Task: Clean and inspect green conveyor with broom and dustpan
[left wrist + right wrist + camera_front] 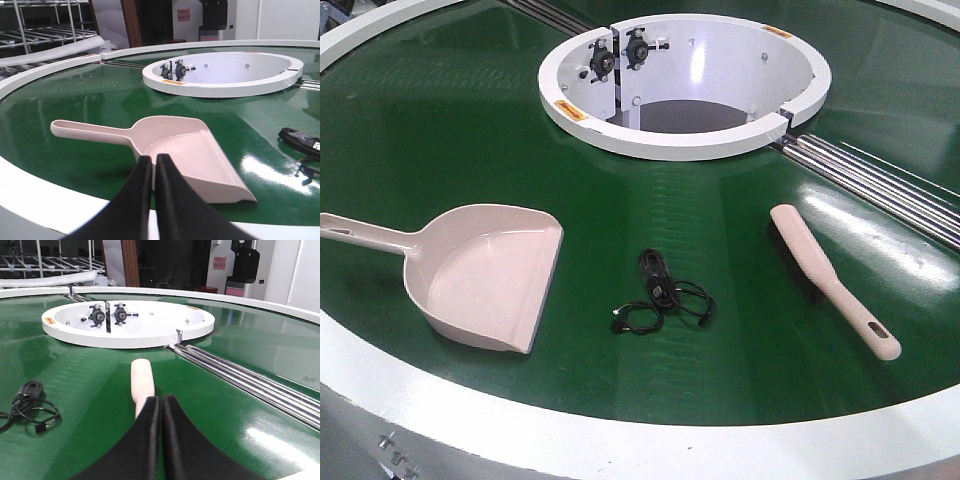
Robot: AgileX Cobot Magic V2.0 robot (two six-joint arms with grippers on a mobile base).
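Note:
The green conveyor (440, 130) fills the front view, with a white outer rim and a white central collar (685, 85). The pink-beige dustpan (485, 270) lies on the belt at left, handle pointing left, lip toward the right. The broom (825, 275) lies at right, bristles down, handle toward the near rim. Neither arm shows in the front view. In the left wrist view my left gripper (153, 160) is shut and empty, above the near rim in front of the dustpan (175, 150). My right gripper (160, 401) is shut and empty, just short of the broom (142, 382).
A tangled black cable (660, 295) lies on the belt between dustpan and broom, also seen as the cable (27, 405). Metal rails (880, 180) run from the collar to the right. Racks and a doorway stand beyond the conveyor.

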